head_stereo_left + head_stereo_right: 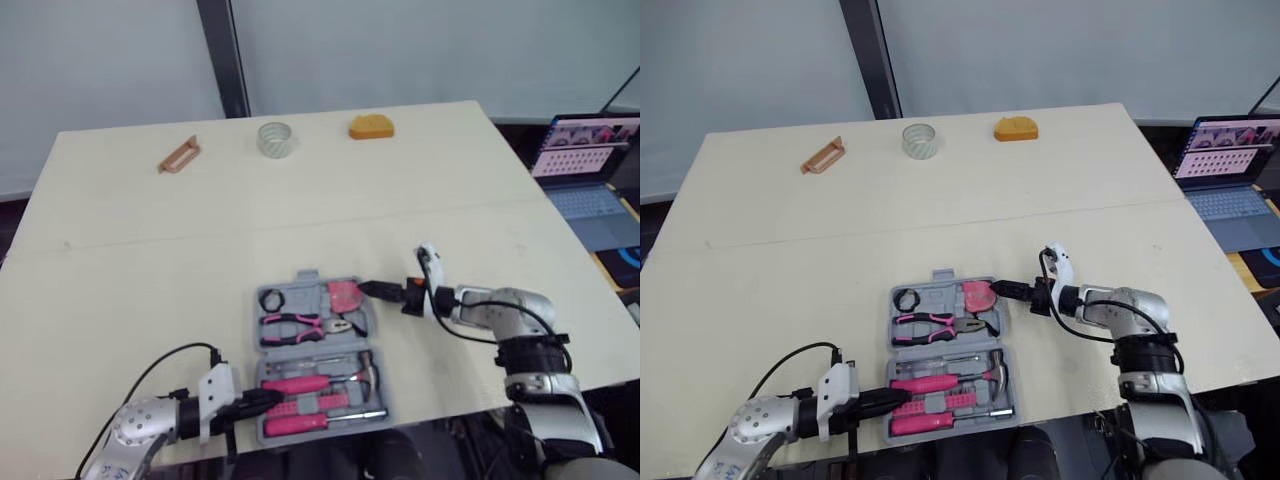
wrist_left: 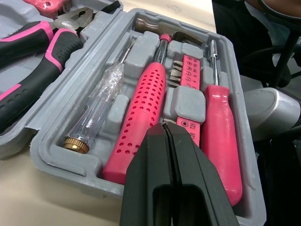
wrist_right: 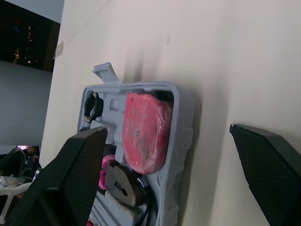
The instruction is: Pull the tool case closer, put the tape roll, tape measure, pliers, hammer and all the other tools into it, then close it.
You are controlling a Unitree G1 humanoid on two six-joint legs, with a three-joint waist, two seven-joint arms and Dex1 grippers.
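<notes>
Tool case (image 1: 296, 290) lies open at the tabletop's (image 1: 120, 230) near edge, centre. Left gripper (image 2: 165, 126): fingers pressed together, tips over the hammer (image 2: 141, 127) in the near half. Right gripper (image 1: 1010, 289): fingers spread wide, just beside the far half's right rim (pink tape measure (image 3: 143, 132) seated inside). Tape roll (image 1: 276, 139) sits well apart, far side.

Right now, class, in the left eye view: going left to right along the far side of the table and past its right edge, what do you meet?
Tan rectangular frame → clear roll of tape → orange object → open laptop, off the table.
</notes>
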